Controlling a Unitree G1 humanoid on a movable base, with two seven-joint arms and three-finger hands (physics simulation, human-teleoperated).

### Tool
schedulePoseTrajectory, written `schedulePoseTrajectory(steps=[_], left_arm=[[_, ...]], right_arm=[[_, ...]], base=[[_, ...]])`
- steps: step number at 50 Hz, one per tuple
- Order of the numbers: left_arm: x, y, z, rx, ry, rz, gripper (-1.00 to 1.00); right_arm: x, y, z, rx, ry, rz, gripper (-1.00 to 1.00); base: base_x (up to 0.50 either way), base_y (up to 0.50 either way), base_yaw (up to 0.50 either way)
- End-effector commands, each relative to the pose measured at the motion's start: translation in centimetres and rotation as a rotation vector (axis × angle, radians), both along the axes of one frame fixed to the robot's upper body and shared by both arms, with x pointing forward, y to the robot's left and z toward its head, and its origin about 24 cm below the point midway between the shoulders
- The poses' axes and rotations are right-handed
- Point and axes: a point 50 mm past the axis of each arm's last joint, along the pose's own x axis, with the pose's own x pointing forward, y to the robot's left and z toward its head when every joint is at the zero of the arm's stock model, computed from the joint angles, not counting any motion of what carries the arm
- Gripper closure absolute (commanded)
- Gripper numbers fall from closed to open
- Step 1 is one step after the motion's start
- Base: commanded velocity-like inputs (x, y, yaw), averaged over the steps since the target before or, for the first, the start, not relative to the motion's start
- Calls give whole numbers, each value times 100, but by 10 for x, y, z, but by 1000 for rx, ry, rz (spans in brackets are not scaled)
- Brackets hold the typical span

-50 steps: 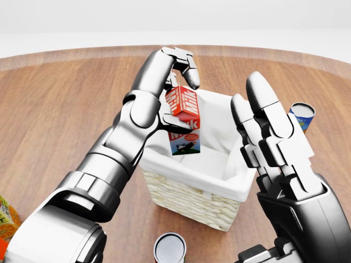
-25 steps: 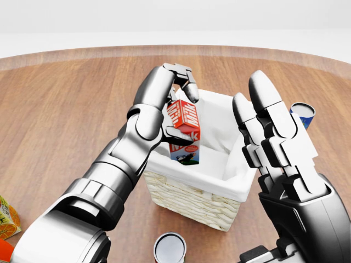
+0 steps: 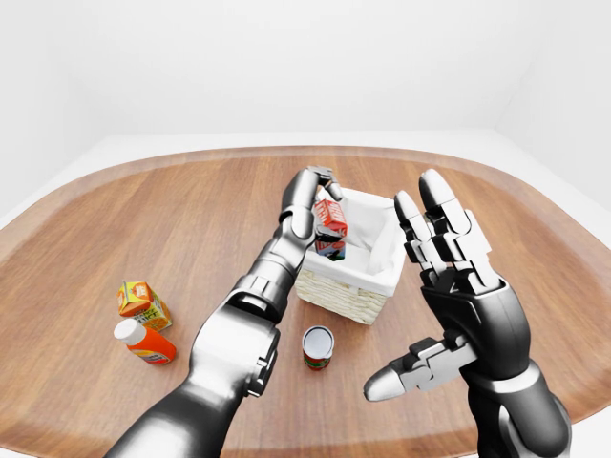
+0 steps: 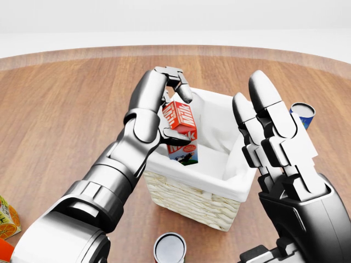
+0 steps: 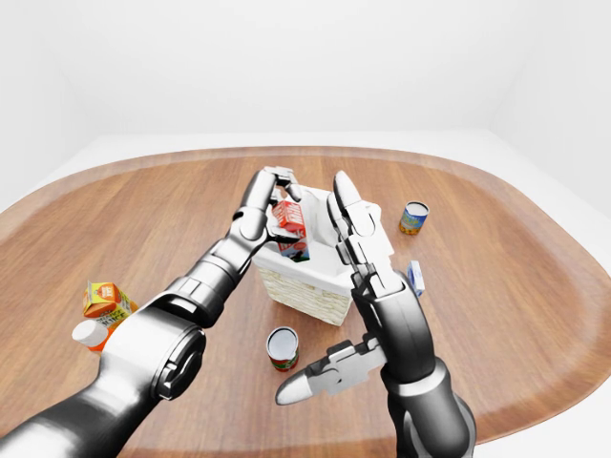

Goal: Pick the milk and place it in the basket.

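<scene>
Our left hand [image 4: 171,96] is clamped on the milk [image 4: 180,131] over the basket [image 4: 192,200]; right hand [image 4: 274,137] spread open.

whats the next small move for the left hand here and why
Probably lower a little more, then open the fingers. The left robot hand grips the milk, tilted, with its bottom already below the basket rim, above the white liner. The right robot hand stands open, beside the basket.
</scene>
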Motion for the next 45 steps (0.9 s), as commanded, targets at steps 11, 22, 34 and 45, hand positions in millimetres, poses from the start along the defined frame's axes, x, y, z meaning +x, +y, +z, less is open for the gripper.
schedulePoseTrajectory(steps=[11, 22, 34, 45], left_arm=[[-2, 0, -7, 20, 2, 21, -100], [0, 2, 0, 12, -19, 28, -100], [1, 2, 6, -54, -19, 19, -100], [-1, 8, 46, -267, -143, -52, -100]], right_arm=[[-1, 0, 1, 0, -7, 2, -100], [-1, 1, 2, 1, -11, 2, -100], [-1, 1, 1, -1, -7, 2, -100], [0, 1, -1, -2, 5, 1, -100]], base=[[0, 0, 0], [0, 0, 0], [0, 0, 0], [0, 0, 0]])
